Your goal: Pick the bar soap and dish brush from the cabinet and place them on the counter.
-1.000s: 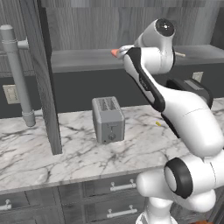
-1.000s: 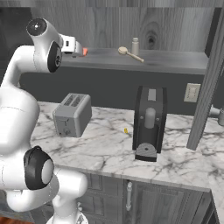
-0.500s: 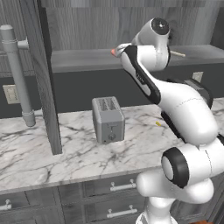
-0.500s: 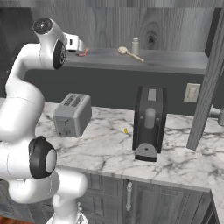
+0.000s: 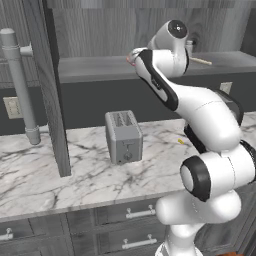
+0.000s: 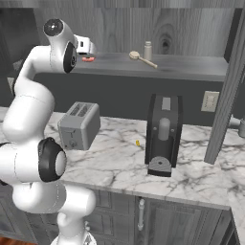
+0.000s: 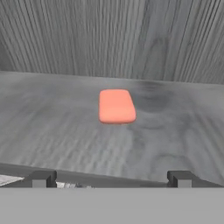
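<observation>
The orange-red bar soap lies flat on the grey shelf of the cabinet. My gripper is open, and its two dark fingertips stand wide apart at the shelf's front edge, short of the soap. From the right, the gripper is still in front of the bar soap. The tan dish brush lies further right on the same shelf; its handle pokes out past my arm. The white marble counter runs below.
A grey toaster and a dark coffee machine stand on the counter, with a yellow speck between them. A small beige bottle stands behind the brush. Open cabinet doors flank the shelf. A grey door handle rises at the left.
My arm has swung a little further in over the shelf, bringing the hand closer to the bar soap. The jaws have stayed open and the soap has not moved.
</observation>
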Controlling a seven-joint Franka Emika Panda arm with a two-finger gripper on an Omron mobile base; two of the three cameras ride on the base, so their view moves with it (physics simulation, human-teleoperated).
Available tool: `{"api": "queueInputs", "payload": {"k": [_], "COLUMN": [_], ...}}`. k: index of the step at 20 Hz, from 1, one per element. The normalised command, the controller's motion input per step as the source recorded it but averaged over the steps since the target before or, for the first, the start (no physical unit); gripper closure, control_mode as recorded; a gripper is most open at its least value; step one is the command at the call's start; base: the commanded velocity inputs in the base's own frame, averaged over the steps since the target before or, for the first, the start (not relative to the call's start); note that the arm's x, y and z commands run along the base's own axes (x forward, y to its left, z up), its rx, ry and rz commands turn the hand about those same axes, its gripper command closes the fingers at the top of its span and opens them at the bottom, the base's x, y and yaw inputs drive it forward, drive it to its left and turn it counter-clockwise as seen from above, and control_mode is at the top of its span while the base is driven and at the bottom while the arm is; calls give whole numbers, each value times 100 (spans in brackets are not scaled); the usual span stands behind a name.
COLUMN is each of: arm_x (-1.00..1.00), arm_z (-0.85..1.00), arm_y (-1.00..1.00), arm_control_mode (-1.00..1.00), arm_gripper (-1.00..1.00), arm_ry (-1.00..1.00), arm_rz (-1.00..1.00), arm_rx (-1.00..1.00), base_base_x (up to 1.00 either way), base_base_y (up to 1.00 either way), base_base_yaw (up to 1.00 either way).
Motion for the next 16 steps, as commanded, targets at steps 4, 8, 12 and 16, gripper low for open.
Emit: {"api": "queueInputs", "payload": {"k": [4,8,12,16], "arm_x": [33,31,28,27], "arm_z": [-11,-9,-4,-1], "arm_y": [0,2,7,10], "arm_control_mode": [-100,-100,-100,-100], "arm_gripper": [-100,-100,-100,-100], "arm_ry": [0,2,4,5], "arm_rz": [0,0,0,0], "arm_rx": [0,0,0,0], "base_base_x": [0,0,0,0], "base_base_y": [0,0,0,0], "base_base_yaw": [0,0,0,0]}}
